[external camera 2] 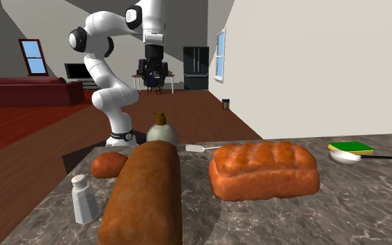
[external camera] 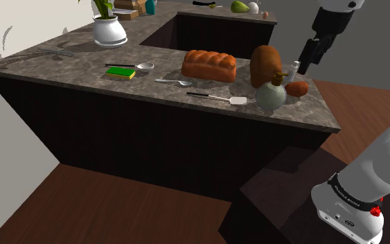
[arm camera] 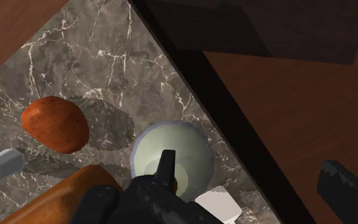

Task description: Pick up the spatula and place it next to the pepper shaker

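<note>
While the shoulder view shows the whole spatula (external camera: 215, 97), the wrist view shows jaws apart, empty.

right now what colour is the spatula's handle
Spatula handle is black; clearest in shoulder view.

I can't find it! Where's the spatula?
In the shoulder view the spatula lies flat near the front edge of the counter, just left of the round soap bottle and in front of the bread loaf.

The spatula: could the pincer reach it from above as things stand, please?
Probably yes: the spatula lies uncovered on the counter; only the soap dispenser stands close beside its white head.
</note>
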`<action>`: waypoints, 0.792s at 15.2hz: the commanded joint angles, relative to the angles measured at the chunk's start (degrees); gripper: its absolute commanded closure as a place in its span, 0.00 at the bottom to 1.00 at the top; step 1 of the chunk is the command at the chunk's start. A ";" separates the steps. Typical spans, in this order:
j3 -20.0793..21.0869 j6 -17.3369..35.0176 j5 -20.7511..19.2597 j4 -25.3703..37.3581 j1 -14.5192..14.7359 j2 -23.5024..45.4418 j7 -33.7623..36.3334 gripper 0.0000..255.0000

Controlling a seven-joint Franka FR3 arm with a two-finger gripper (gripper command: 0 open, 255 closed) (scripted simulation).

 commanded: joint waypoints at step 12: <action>-4.24 19.93 0.13 2.33 3.62 20.20 -13.39 0.00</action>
